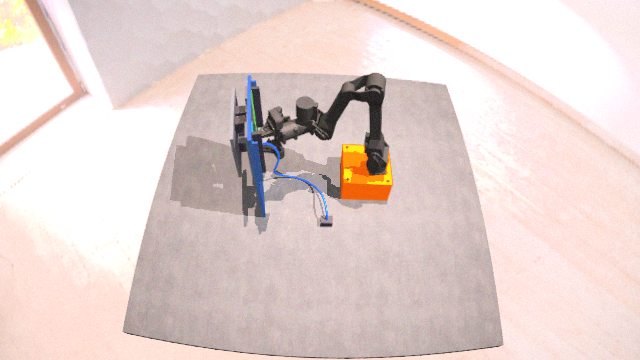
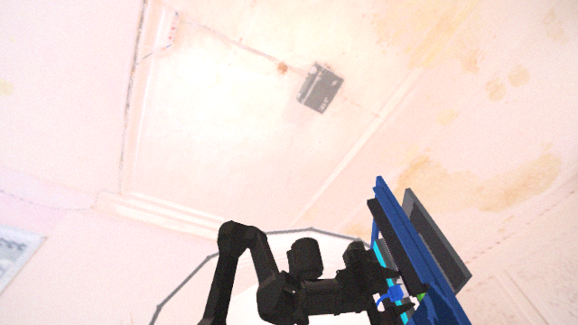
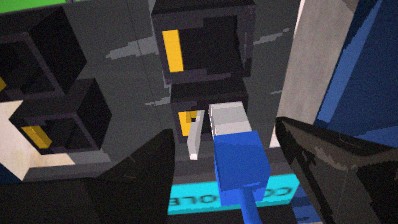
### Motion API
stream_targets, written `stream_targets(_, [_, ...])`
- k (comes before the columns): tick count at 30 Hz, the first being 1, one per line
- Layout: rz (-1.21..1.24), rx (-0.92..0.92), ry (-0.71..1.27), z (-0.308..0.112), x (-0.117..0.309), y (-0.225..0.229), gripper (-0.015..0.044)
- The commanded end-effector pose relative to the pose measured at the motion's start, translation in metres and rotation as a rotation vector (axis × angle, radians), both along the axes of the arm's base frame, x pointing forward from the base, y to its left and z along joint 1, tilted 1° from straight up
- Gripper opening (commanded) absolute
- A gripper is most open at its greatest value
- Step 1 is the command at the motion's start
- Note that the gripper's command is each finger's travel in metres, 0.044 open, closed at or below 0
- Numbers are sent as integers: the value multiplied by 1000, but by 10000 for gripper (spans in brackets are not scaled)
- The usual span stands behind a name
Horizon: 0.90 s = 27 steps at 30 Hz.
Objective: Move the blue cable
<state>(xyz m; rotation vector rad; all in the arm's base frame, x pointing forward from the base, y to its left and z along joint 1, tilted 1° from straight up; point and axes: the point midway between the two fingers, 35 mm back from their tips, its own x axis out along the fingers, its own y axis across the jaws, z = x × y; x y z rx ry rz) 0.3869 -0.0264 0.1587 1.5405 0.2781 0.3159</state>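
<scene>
Your WidowX gripper (image 1: pixel 263 134) (image 2: pixel 402 290) (image 3: pixel 224 131) stands open around the blue cable's plug (image 2: pixel 396 292) (image 3: pixel 241 162), which sits untouched between its fingertips at the CONSOLE port (image 3: pixel 183 120); if the plug is not latched, cable pull could drag it loose.
</scene>
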Motion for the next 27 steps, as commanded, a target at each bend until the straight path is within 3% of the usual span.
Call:
stream_targets(1, [-1,0,0,0,0,0,367])
stream_targets(4, [0,0,0,0,-2,0,440])
stream_targets(27, [0,0,1,11,-16,-5,440])
